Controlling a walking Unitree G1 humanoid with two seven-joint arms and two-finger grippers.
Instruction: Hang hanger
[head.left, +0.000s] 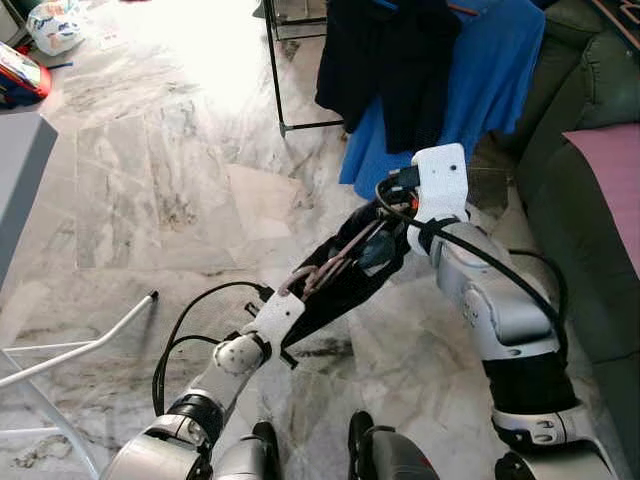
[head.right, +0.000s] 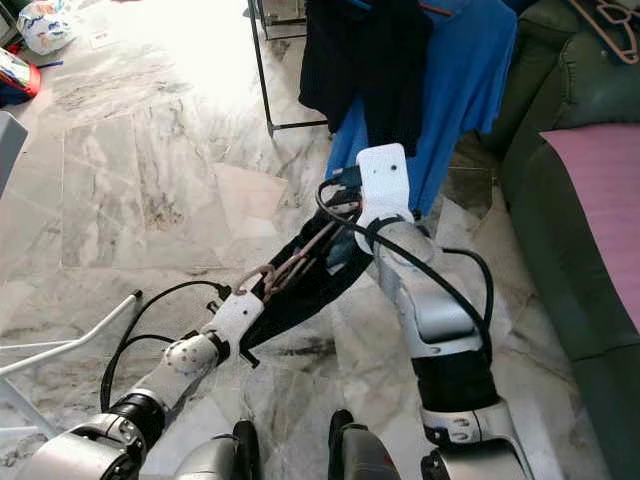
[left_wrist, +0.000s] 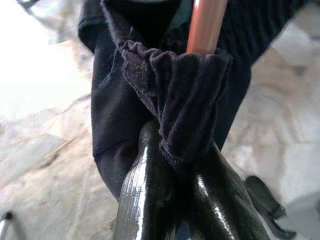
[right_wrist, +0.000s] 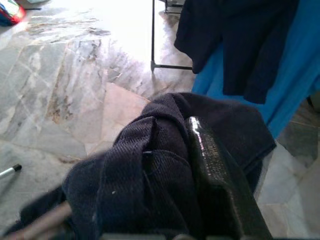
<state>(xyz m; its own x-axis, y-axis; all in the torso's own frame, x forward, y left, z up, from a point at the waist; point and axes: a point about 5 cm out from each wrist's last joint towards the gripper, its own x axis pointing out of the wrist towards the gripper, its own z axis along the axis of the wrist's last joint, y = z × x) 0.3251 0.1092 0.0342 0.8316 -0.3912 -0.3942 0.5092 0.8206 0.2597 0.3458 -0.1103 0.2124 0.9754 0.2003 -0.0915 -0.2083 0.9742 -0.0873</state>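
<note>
Fingers (left_wrist: 150, 200) of both arms pinch dark garment (head.left: 340, 285).

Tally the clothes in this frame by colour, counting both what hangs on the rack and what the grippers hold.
Dark garments: 2, one hanging on the rack, one stretched with a hanger between the left gripper and right gripper
Blue garments: 1, hanging on the rack
Total: 3
</note>
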